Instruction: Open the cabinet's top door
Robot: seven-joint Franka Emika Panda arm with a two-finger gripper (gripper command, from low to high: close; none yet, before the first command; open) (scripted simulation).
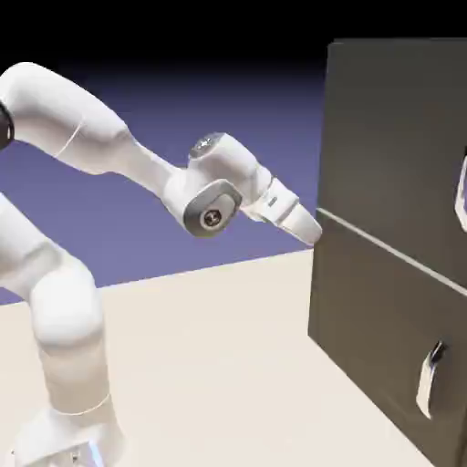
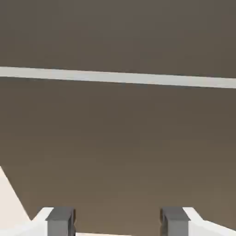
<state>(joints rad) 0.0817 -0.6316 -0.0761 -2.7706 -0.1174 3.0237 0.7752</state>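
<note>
Nearby, the spread pincer seemingly faces the cabinet's lower panel, handle apart.

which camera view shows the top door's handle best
The exterior view does: the top door's handle shows there, though cut off by the picture's right edge. The hand view shows none of it, only plain dark panels and the pale seam.

Below is a table, and its surface is pale cream. Behind it stands a plain backdrop, blue-violet, becoming black at the top.
</note>
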